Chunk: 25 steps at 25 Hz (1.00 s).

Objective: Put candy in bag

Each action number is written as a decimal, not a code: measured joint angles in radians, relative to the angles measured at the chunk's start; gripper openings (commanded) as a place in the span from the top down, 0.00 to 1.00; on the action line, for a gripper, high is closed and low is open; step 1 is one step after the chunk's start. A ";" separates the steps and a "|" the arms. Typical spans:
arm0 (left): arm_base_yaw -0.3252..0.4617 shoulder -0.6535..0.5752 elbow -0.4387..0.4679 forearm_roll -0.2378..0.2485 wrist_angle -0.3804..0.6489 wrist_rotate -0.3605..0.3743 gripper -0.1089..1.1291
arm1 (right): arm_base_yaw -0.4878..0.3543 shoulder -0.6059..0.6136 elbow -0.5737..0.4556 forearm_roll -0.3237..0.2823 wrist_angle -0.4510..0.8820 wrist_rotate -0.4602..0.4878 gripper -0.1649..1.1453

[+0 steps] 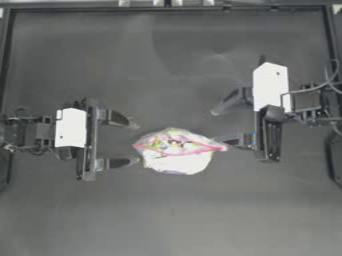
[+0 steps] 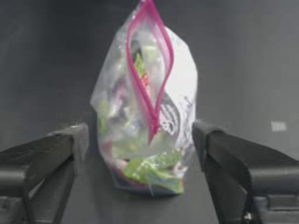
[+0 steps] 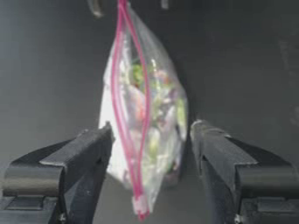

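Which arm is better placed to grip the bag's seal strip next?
Probably right: the bag points the end of its seal strip between the open jaws of the right end effector. The left end effector, also open, faces its filled body.

Your left gripper (image 1: 131, 141) sits left of centre with its 2 jaws spread wide. Your right gripper (image 1: 224, 125) faces it from the right, jaws likewise wide apart.

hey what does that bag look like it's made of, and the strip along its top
The bag looks like thin clear plastic film: glossy, crinkled, coloured contents showing through. Its pink-red seal strip seems a stiffer plastic zip, holding a smooth curve. It lies between the open left gripper and right gripper.
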<state>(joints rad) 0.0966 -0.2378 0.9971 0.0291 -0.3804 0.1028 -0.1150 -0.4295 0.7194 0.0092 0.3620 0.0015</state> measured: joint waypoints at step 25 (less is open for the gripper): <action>0.008 -0.252 0.025 -0.011 0.130 0.000 0.10 | -0.012 -0.129 0.150 -0.018 -0.150 -0.002 0.20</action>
<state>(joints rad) 0.1043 -0.4893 1.0216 0.0184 -0.2500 0.1028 -0.1273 -0.5584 0.8698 -0.0092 0.2117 0.0000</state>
